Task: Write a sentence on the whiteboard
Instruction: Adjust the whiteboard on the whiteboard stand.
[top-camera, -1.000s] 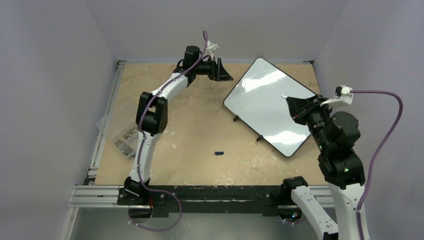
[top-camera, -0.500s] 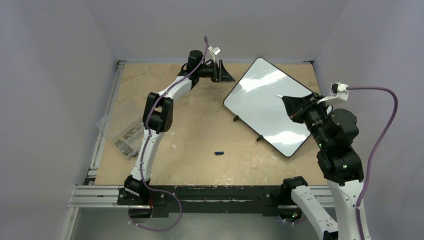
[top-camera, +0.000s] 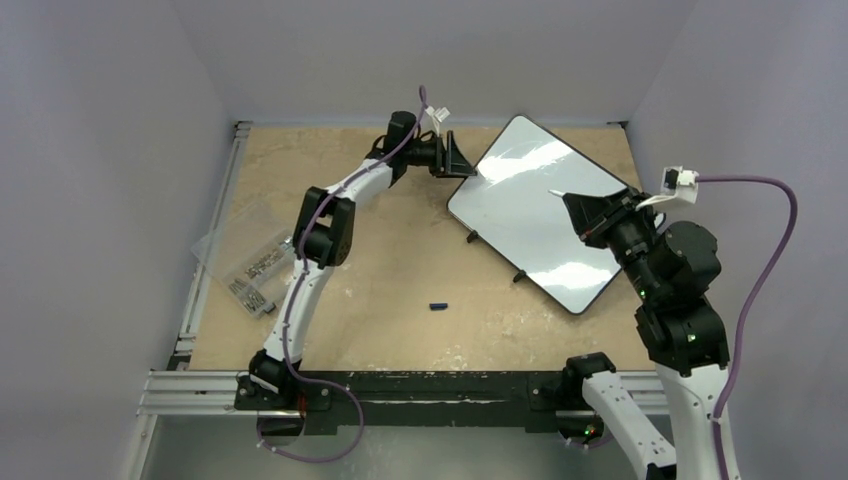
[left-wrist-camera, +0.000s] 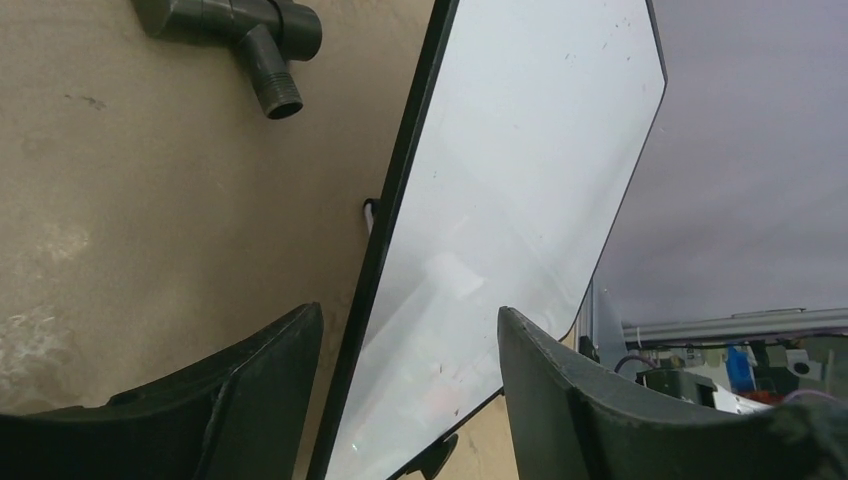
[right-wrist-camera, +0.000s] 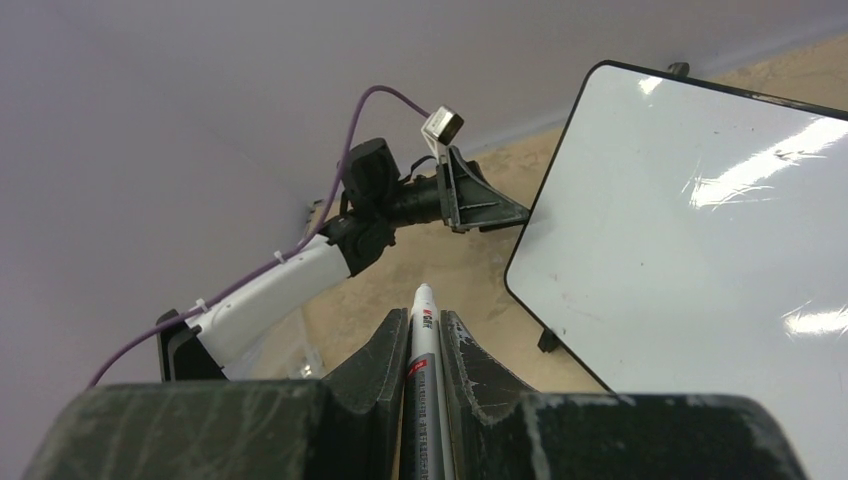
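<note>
The whiteboard (top-camera: 535, 215) lies at an angle at the table's back right, glossy white with a thin black rim. The sentence is out of view; the whiteboard (right-wrist-camera: 720, 220) shows only glare and faint smudges. My left gripper (top-camera: 468, 166) is at the board's far left edge. In the left wrist view the left gripper (left-wrist-camera: 410, 312) is open, with the whiteboard's (left-wrist-camera: 520, 180) rim running between its fingers, clear of both. My right gripper (top-camera: 585, 213) hovers over the board's right side. The right gripper (right-wrist-camera: 425, 322) is shut on a white marker (right-wrist-camera: 423, 335), tip pointing forward.
A small blue cap (top-camera: 437, 306) lies on the tan table near the middle front. A clear plastic box (top-camera: 245, 270) sits at the left edge. A dark tee-shaped fitting (left-wrist-camera: 245, 30) rests on the table beside the board's rim. Grey walls enclose three sides.
My left arm has reached right, bringing its gripper from beside the board to its edge, with the jaws slightly narrower. The right gripper with the marker shifted a little left.
</note>
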